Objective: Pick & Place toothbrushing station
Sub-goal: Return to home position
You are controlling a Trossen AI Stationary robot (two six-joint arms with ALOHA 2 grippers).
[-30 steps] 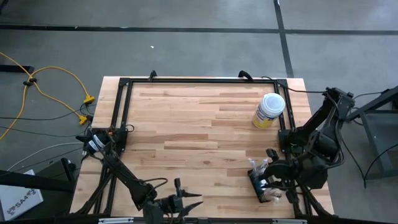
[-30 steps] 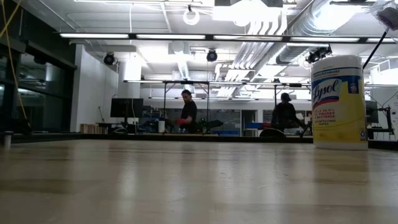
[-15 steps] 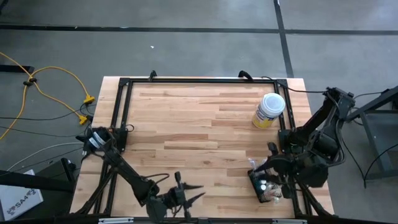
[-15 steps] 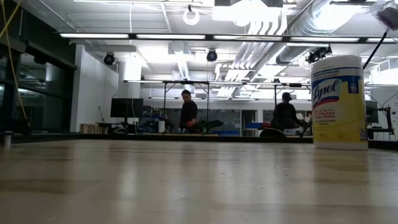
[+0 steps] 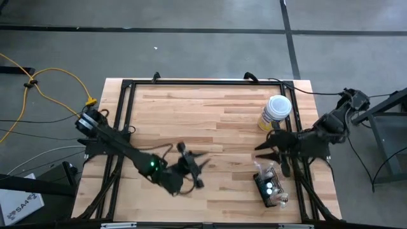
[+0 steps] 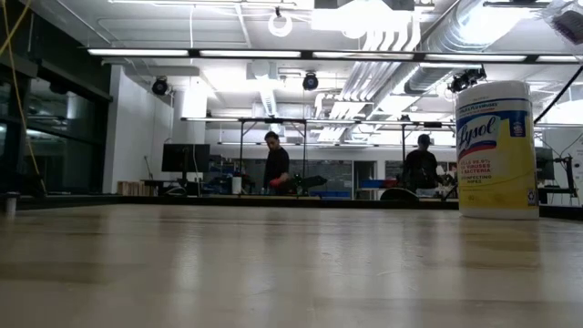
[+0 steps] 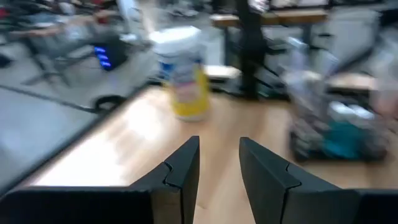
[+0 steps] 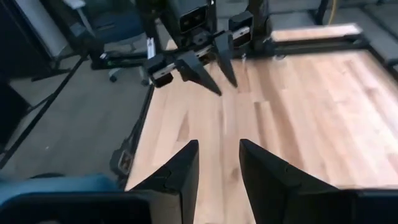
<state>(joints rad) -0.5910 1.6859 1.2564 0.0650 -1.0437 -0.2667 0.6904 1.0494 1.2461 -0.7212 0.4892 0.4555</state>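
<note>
Left gripper (image 5: 194,163), right gripper (image 5: 268,154): both parted, empty. Mesh basket (image 5: 269,188) toward the table's (image 5: 191,114) right edge looks light, stiff; pinch its rim.

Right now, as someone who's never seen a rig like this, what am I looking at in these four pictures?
Two dark robot arms work at a wooden table. One picture looks straight down, one looks level across the tabletop, and two come from cameras on the wrists. The left arm reaches toward the middle; the right arm hangs beside a black mesh basket holding small items. A yellow canister stands farther back. Both arms' jaws are open, holding nothing.
</note>
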